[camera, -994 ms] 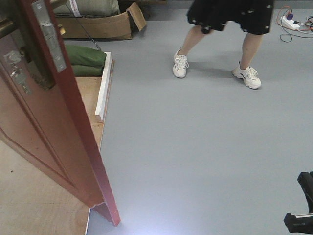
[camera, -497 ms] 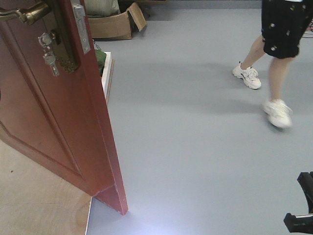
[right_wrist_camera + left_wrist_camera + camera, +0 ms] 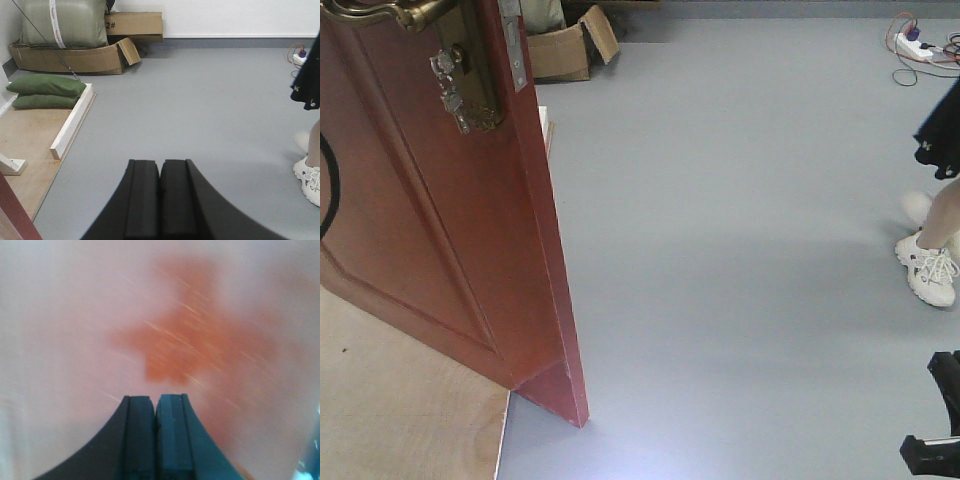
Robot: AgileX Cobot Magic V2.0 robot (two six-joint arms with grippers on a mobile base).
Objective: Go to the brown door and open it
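Observation:
The brown door fills the left of the front view, glossy reddish-brown and standing ajar, its free edge facing the grey floor. Its brass lever handle is at the top left, with keys hanging from the lock below it. My left gripper is shut with nothing in it, very close to a blurred reddish surface. My right gripper is shut and empty above the grey floor. A sliver of the door shows at that view's bottom left.
A person's leg and white shoe stand at the right. Cardboard boxes, green sacks and a white wooden rail lie at the back left. A power strip with cables is far right. Plywood flooring lies beneath the door.
The door's edge has shifted right across the front view and now hides the sacks and rail. The person has walked from the middle to the right edge.

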